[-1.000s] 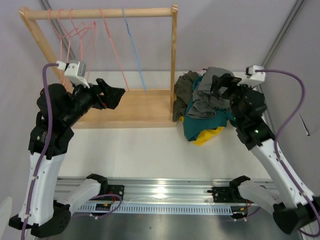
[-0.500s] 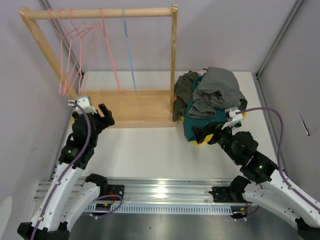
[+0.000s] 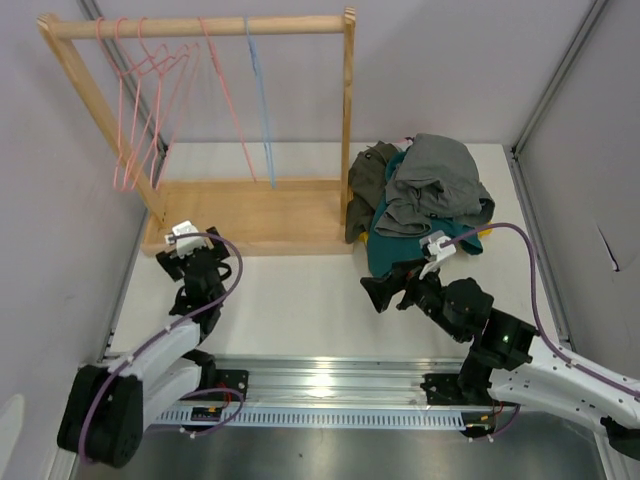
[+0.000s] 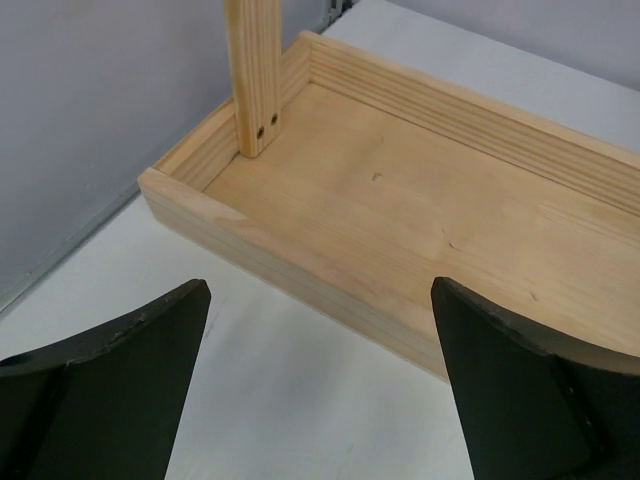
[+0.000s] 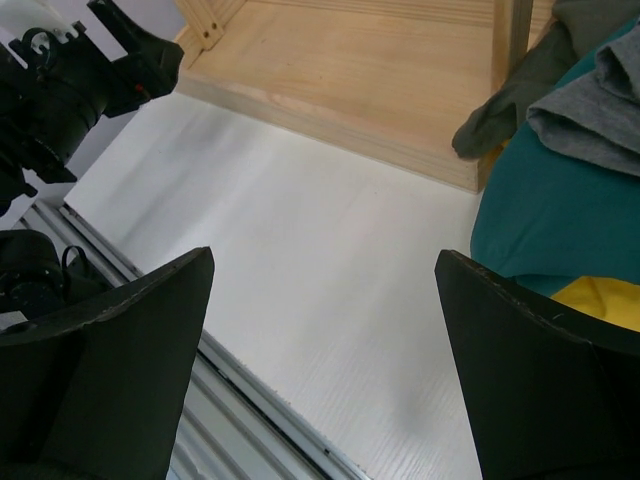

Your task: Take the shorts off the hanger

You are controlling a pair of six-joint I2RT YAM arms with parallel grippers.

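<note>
The shorts lie in a pile right of the rack: grey (image 3: pixel 432 178) on top, olive green (image 3: pixel 366 180) against the rack post, teal (image 3: pixel 392 255) below, yellow (image 3: pixel 470 240) peeking out. A bit of pink shows at the back. The hangers (image 3: pixel 150 90) on the rail are bare. My left gripper (image 3: pixel 200 262) is open and empty, low in front of the rack's wooden base (image 4: pixel 400 200). My right gripper (image 3: pixel 385 290) is open and empty, well above the table at the pile's front left. The right wrist view shows teal (image 5: pixel 560 230), grey (image 5: pixel 600 110), yellow (image 5: pixel 600 300) and olive (image 5: pixel 505 105) cloth at its right edge.
The wooden rack (image 3: pixel 346 120) stands at the back left with several pink hangers and one blue hanger (image 3: pixel 262 100). A metal rail (image 3: pixel 320 385) runs along the near edge. A wall lies close on the left. The left arm (image 5: pixel 70 80) shows in the right wrist view.
Both arms have come down and back toward their bases: the left from the rack's left end, the right from over the pile. Both grippers stay empty. The hangers have swung slightly.
</note>
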